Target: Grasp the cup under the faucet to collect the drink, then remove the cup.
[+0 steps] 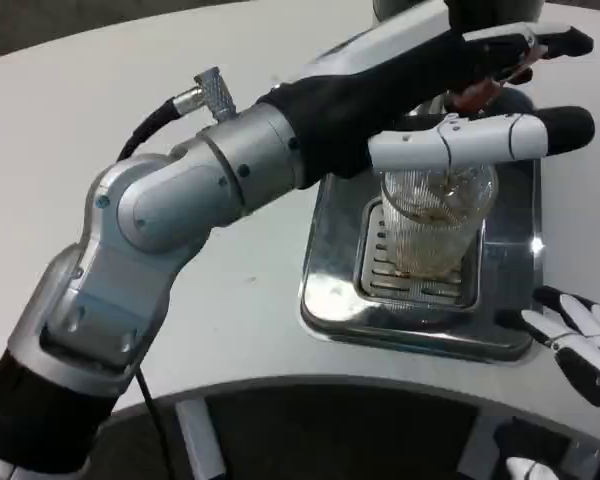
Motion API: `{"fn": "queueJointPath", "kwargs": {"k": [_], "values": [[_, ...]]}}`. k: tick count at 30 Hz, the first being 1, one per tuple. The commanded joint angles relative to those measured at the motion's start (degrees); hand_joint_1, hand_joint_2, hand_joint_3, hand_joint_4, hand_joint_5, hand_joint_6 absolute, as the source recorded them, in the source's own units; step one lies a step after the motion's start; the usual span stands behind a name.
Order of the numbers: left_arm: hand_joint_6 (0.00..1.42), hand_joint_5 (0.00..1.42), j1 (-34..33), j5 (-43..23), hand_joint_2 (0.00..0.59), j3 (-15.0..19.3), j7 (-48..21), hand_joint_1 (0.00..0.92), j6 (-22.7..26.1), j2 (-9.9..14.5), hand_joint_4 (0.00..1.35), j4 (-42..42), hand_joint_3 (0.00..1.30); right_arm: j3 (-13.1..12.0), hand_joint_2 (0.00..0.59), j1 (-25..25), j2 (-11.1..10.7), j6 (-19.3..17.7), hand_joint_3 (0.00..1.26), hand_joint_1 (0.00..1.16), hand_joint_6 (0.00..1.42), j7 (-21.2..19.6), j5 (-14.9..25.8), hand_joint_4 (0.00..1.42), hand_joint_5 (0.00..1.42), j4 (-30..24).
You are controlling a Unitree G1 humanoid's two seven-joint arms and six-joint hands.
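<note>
A ribbed clear glass cup (432,222) stands upright on the grate of a steel drip tray (332,290), with a little brown liquid showing inside. My left hand (460,90) reaches in from the left at the cup's top. One straight finger (480,140) lies across the near side of the rim, and the others (525,45) stretch out behind the cup. They are not curled around the glass. A red-orange part of the faucet (477,93) shows between them, above the cup. My right hand (580,345) waits at the tray's near right corner, fingers apart and holding nothing.
The left forearm (230,170) crosses the table (130,80) diagonally above the tray's left side. The dispenser's dark base (505,10) stands behind the tray. The table's front edge (310,380) curves just below the tray.
</note>
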Motion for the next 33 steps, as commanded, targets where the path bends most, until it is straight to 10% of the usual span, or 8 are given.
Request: {"fn": "queueJointPath", "kwargs": {"k": [1,20,33], "values": [[0.14,0.13,1.33,1.1,0.095,-0.83,-2.14,0.0,0.44,1.37,0.05,0.19,0.15,2.41,0.461,-0.96,1.9,0.0,0.15,0.42,0.0,1.19,-2.57,0.02,0.0,-0.84],[0.14,0.1,1.72,1.43,0.094,-0.78,-2.16,0.0,-0.73,2.08,0.02,-0.87,0.13,8.62,0.461,-3.72,8.59,0.64,0.14,0.42,0.0,4.06,-7.15,0.02,0.0,-0.84],[0.14,0.1,2.23,1.43,0.093,-0.28,-1.91,0.0,-1.29,2.65,0.02,-1.47,0.13,15.33,0.328,-6.31,12.73,10.7,0.0,0.56,0.15,2.18,-8.17,0.0,0.05,-0.84]]}}
